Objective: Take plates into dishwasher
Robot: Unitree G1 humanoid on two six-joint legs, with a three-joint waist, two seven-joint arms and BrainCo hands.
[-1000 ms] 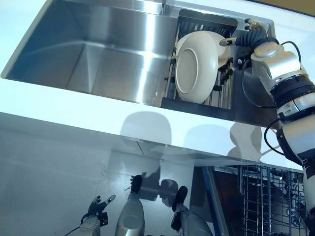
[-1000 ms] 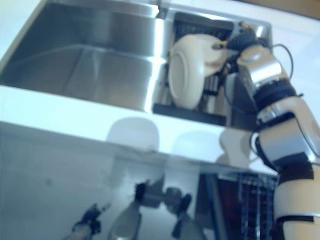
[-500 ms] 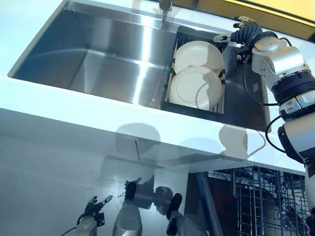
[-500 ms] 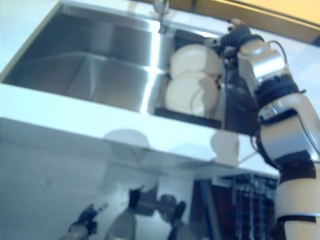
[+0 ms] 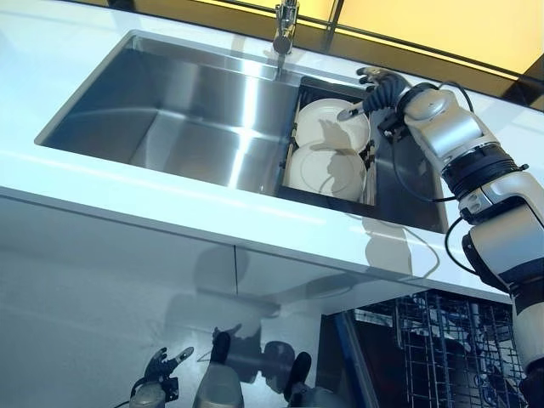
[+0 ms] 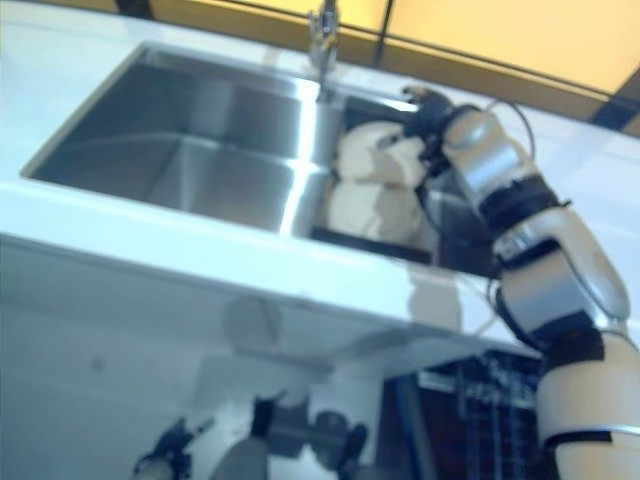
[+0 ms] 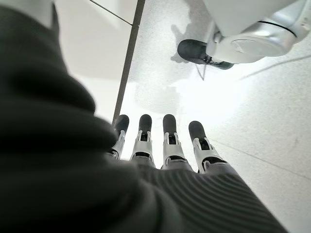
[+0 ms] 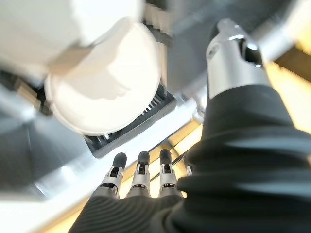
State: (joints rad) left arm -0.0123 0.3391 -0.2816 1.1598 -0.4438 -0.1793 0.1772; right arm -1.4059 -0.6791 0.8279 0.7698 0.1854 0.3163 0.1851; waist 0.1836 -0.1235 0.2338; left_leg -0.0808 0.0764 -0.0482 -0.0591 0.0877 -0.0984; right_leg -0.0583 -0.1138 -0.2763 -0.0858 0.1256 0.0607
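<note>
Two white plates stand in a black dish rack (image 5: 326, 195) at the right end of the steel sink: the far plate (image 5: 325, 119) and the near plate (image 5: 321, 172). My right hand (image 5: 382, 86) hovers at the far plate's upper right rim, fingers straight and open, holding nothing. In the right wrist view the far plate (image 8: 104, 92) lies past the straight fingers (image 8: 140, 175), apart from them. My left hand (image 5: 161, 375) hangs low by the floor, open, its fingers (image 7: 170, 141) straight above pale flooring.
The deep steel sink basin (image 5: 195, 110) fills the left of the counter cut-out, with a faucet (image 5: 285, 21) behind the rack. A white counter edge (image 5: 170, 191) runs in front. The dishwasher's wire rack (image 5: 450, 348) shows open below at the lower right.
The whole picture has shifted, so the camera moved and the sink looks farther off. My right hand has come in from the rack's far right corner to the far plate's rim.
</note>
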